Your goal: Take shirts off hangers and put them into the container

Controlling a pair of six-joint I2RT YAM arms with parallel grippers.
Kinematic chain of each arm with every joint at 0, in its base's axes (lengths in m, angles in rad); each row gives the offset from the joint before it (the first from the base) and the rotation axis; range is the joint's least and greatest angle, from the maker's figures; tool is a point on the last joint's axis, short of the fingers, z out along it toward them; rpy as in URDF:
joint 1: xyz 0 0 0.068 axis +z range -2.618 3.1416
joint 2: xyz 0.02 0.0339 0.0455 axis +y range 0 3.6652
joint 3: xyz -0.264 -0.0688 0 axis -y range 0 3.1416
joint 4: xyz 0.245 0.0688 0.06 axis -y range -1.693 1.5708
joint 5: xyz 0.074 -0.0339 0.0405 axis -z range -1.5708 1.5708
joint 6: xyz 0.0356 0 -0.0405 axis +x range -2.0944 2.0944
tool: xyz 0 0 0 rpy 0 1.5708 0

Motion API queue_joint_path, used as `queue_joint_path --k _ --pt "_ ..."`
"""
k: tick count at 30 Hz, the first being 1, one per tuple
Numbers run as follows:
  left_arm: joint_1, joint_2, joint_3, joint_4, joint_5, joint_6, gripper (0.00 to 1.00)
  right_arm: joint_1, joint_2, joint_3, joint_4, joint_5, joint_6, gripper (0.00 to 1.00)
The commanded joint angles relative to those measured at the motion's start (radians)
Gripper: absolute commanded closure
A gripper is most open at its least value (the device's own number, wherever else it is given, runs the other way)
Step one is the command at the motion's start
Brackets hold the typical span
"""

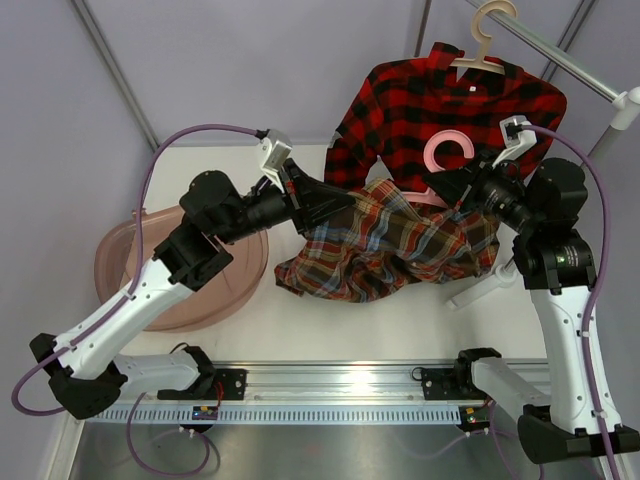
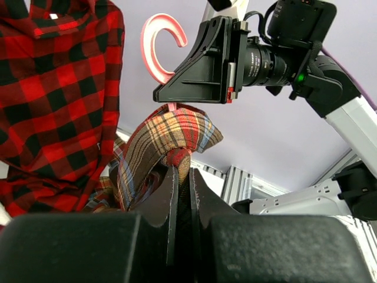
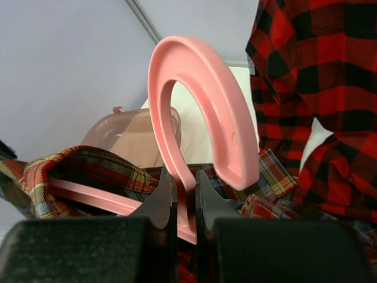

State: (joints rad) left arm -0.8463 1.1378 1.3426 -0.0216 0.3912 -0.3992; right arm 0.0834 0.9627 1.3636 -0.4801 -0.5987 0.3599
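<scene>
Two shirts, both outside the one container (image 1: 110,265) at nine o'clock: red shirt (image 1: 440,110) on beige hanger (image 1: 490,40) at one o'clock; left end effector (image 2: 184,172) clenches central plaid shirt (image 1: 400,250), right end effector (image 3: 184,177) grasps pink hanger (image 3: 200,100).

Top overhead, wide; wrists close, upward, sharing pink hanger (image 3: 194,59).

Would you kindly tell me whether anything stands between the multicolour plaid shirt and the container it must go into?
Nothing loose lies between the multicolour plaid shirt and the container. Only the left arm, gripping the shirt, crosses above the container's right side. The pink hanger is still inside the shirt.
</scene>
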Motion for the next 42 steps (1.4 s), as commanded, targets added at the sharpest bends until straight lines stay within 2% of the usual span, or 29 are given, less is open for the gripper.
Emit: queue_joint_path --k 1,2,5,6,8,9,14,17,22,32,36,37,42 --pt "-0.020 -0.016 0.070 0.088 0.064 -0.021 1.00 0.082 0.011 0.023 0.029 0.077 0.001 1.00" --pt "-0.022 -0.018 0.075 0.071 0.060 -0.018 0.99 0.091 0.011 0.032 0.022 0.114 0.001 1.00" --pt "-0.022 -0.041 0.089 -0.032 0.028 0.011 0.82 0.108 0.013 0.069 -0.009 0.154 -0.003 1.00" --pt "-0.022 -0.053 0.079 -0.085 -0.007 0.017 0.72 0.110 0.014 0.084 -0.024 0.155 -0.009 1.00" --pt "-0.022 -0.102 0.060 -0.136 -0.038 0.046 0.61 0.110 0.018 0.126 -0.067 0.184 -0.016 1.00" --pt "-0.022 -0.122 0.046 -0.173 -0.073 0.056 0.51 0.110 0.019 0.137 -0.078 0.189 -0.028 1.00" --pt "-0.020 -0.233 -0.052 -0.242 -0.152 0.082 0.32 0.110 0.005 0.205 -0.129 0.169 -0.036 1.00" --pt "-0.022 -0.263 -0.071 -0.288 -0.189 0.100 0.27 0.108 -0.010 0.232 -0.152 0.157 -0.038 1.00" --pt "-0.020 -0.259 -0.080 -0.363 -0.241 0.120 0.25 0.110 -0.039 0.252 -0.190 0.136 -0.042 1.00" --pt "-0.019 -0.161 -0.062 -0.367 -0.370 0.238 0.15 0.110 -0.073 0.261 -0.236 0.093 -0.042 1.00" --pt "0.003 -0.129 -0.074 -0.319 -0.442 0.348 0.06 0.110 -0.100 0.250 -0.241 0.068 -0.033 1.00" --pt "0.036 -0.122 -0.077 -0.307 -0.434 0.362 0.06 0.108 -0.105 0.249 -0.247 0.050 -0.035 1.00" --pt "0.215 -0.089 -0.097 -0.198 -0.068 0.387 0.06 0.110 -0.130 0.258 -0.276 0.004 -0.033 1.00"
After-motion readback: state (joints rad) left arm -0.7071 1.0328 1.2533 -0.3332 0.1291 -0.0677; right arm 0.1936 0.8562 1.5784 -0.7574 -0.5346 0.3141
